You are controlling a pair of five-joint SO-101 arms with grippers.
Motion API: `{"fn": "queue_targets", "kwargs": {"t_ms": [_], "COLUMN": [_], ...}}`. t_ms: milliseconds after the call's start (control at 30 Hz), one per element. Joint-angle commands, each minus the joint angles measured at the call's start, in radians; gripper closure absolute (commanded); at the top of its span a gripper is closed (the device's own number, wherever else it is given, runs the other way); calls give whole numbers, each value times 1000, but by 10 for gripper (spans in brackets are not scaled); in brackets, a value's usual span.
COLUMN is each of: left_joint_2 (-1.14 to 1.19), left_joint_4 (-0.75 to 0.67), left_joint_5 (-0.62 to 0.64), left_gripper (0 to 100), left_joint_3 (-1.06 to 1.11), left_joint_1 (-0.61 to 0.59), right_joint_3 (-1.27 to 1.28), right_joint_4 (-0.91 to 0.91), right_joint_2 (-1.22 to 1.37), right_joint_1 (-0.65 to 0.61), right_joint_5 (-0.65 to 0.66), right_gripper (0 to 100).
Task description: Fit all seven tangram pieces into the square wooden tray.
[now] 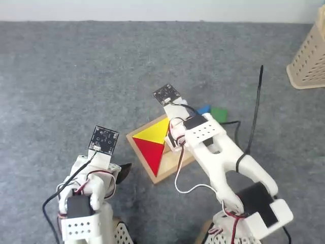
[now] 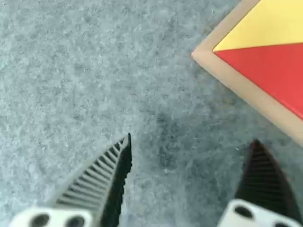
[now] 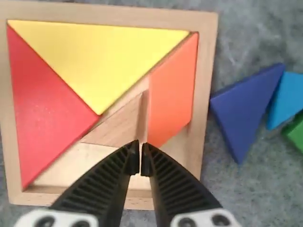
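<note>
The square wooden tray point(image 3: 207, 85) holds a large yellow triangle point(image 3: 102, 59), a large red triangle point(image 3: 42, 111) and an orange parallelogram point(image 3: 171, 92); part of its floor point(image 3: 85, 163) is bare. My right gripper point(image 3: 140, 145) is shut and empty, hanging over that bare floor next to the orange piece. On the carpet beside the tray lie a dark blue triangle point(image 3: 241, 113), a light blue piece point(image 3: 289, 99) and a green piece point(image 3: 297, 135). My left gripper point(image 2: 191, 140) is open over bare carpet, a little off the tray's corner point(image 2: 203, 54).
Grey carpet covers the table point(image 1: 76, 76). A beige slatted basket point(image 1: 310, 56) stands at the far right edge. A thin black cable point(image 1: 256, 112) rises right of the tray. The right arm's white body point(image 1: 223, 162) reaches over the tray's near right side.
</note>
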Motion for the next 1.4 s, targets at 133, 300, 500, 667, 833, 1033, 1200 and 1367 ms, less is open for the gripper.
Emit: {"fn": "queue_targets", "kwargs": {"t_ms": [133, 300, 500, 667, 833, 1033, 1200, 1367], "left_joint_2": [-14, -14, -14, -14, -14, -14, -14, -14], "left_joint_4": [0, 0, 0, 0, 0, 0, 0, 0], "left_joint_5": [-5, -5, -5, -5, -5, -5, -5, -5], "left_gripper": [647, 647, 647, 647, 647, 647, 647, 647], "left_joint_3": [-5, -5, -5, -5, -5, -5, -5, -5], "left_joint_1": [5, 5, 5, 5, 5, 5, 5, 5], "right_joint_3": [-37, 43, 52, 52, 52, 117, 150, 146], "right_joint_4": [2, -117, -139, -151, -25, 12, 10, 12], "right_joint_2": [-116, -153, -87, -10, 1, -157, -314, -289], "right_joint_1": [-12, -47, -107, -105, -111, -113, -91, -90], "right_joint_5": [3, 11, 12, 31, 186, 247, 101, -3], "right_gripper": [991, 989, 989, 989, 991, 991, 988, 879]}}
